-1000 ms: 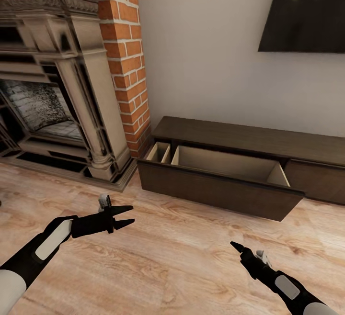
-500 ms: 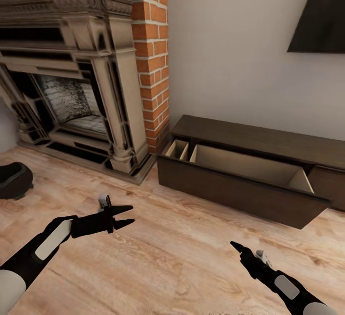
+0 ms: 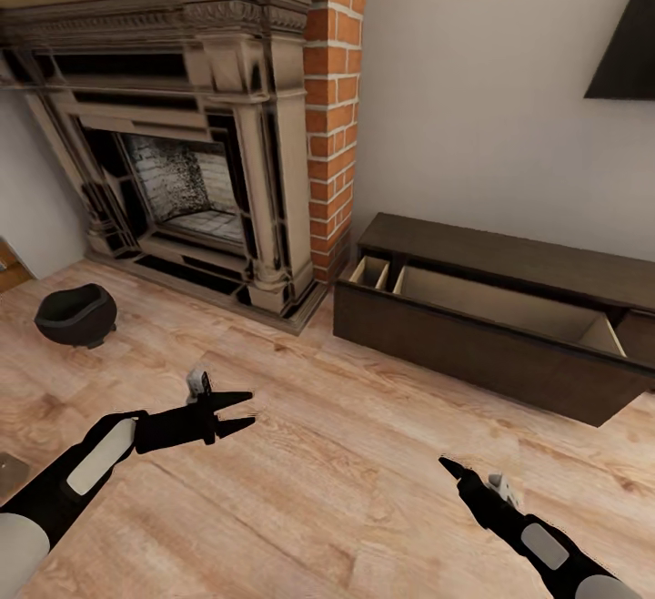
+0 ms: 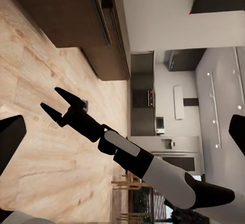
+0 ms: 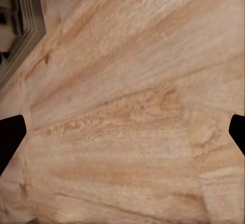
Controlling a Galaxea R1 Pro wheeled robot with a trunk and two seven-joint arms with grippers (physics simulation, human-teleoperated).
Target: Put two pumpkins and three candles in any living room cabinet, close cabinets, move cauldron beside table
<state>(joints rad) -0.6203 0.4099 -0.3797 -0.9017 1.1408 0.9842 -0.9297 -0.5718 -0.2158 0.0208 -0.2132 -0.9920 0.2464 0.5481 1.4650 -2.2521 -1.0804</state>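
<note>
Cauldron (image 3: 76, 315) on floor by fireplace (image 3: 182, 139); cabinet (image 3: 496, 317) drawer open; left gripper (image 3: 244, 408) and right gripper (image 4: 58, 104) spread, empty

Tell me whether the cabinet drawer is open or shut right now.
Open. The cabinet has its long drawer pulled out over the floor, showing bare tan compartments inside.

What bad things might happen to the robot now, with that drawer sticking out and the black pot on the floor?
1. The cabinet drawer stands open, jutting over the floor. If the robot rolls or swings an arm that way, it may bump it.
2. The drawer looks empty and both grippers are empty, so leaving it open could fail the task.
3. The cauldron sits on the floor by the fireplace, with no table in sight. It could get forgotten or knocked.
</note>
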